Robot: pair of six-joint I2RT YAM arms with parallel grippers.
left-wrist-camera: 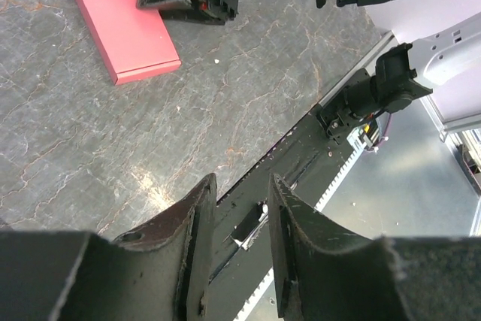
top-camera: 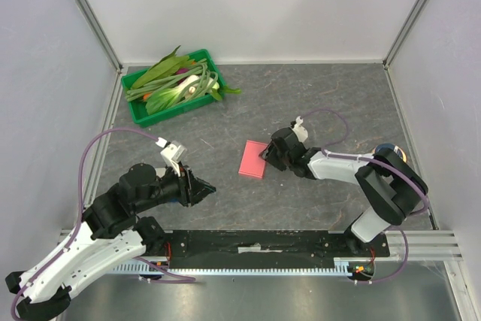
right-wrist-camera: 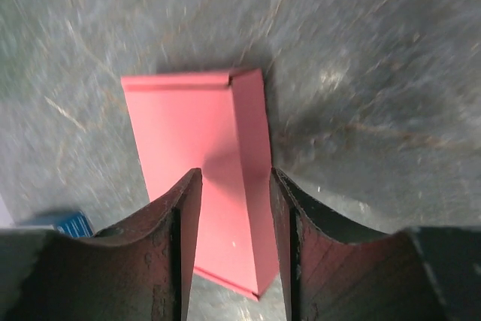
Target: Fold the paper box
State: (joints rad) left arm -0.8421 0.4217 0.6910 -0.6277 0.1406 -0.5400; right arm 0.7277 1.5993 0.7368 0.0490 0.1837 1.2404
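The paper box point(top-camera: 253, 159) is a pink-red piece of thin cardboard with a rectangular shape. It lies flat on the grey table point(top-camera: 323, 103), near the middle. It is not standing up as a box. In the right wrist view, a narrow panel along one long side point(right-wrist-camera: 248, 148) is bent at a crease and looks darker. A thin strip runs along one short end.

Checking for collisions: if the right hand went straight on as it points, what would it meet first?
The paper box, probably: it lies directly ahead of the right hand, partly between its jaws; whether they touch it is unclear.
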